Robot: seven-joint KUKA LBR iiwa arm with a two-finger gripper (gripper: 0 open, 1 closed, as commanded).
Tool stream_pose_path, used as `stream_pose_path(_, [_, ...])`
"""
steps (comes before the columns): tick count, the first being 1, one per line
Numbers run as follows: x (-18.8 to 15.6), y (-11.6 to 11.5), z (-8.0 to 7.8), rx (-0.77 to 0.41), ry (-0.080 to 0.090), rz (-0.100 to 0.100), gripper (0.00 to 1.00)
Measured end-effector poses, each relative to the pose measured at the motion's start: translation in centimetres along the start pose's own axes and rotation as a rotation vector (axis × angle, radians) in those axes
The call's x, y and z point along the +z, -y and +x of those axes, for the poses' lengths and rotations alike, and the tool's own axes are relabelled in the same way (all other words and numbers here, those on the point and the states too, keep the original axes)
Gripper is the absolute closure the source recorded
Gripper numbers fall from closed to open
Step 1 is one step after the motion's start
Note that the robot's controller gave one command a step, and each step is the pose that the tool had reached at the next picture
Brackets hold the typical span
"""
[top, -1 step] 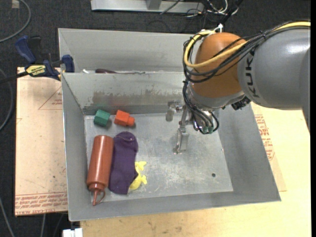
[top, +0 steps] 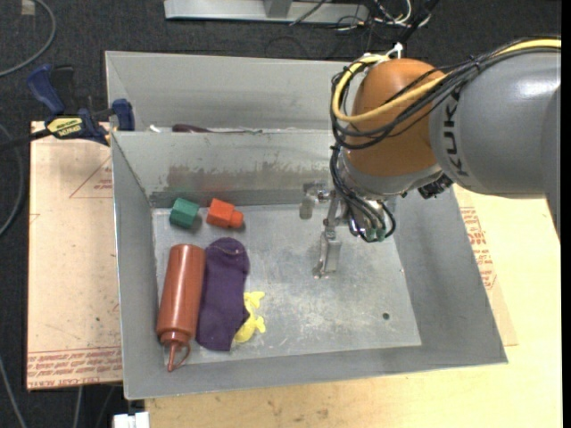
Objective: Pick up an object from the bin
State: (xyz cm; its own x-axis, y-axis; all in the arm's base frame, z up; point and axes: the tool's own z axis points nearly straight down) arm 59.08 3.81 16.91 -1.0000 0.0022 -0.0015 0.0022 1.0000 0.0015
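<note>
Though hand hangs over bare bin floor mid-right, can't tell how open; nothing seen in it.

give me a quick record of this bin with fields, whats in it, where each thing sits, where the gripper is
container: grey metal bin
back left: small green block beside small orange block, close together
left side: rust-red plastic squeeze bottle, lying down, nozzle toward the near wall
beside bottle: purple soft cloth bundle, lying along the bottle's side
at cloth's near end: small yellow piece, kind unclear
gripper: over bare floor near the bin's middle, apart from every item
</note>
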Motion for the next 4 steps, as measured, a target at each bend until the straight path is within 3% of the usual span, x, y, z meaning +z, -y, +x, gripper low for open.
stream_pose_path(1, [3.3,-2.9,1.5,-0.02,0.011,0.002,0.0])
stream_pose_path(2, [7.2,-6.4,0.1,-0.067,-0.003,-0.003,0.0])
stream_pose_path(3, [8.3,-5.9,-0.1,-0.039,0.011,-0.001,0.0])
stream_pose_path(4, [7.8,-15.0,0.2,0.001,0.0,-0.005,1.0])
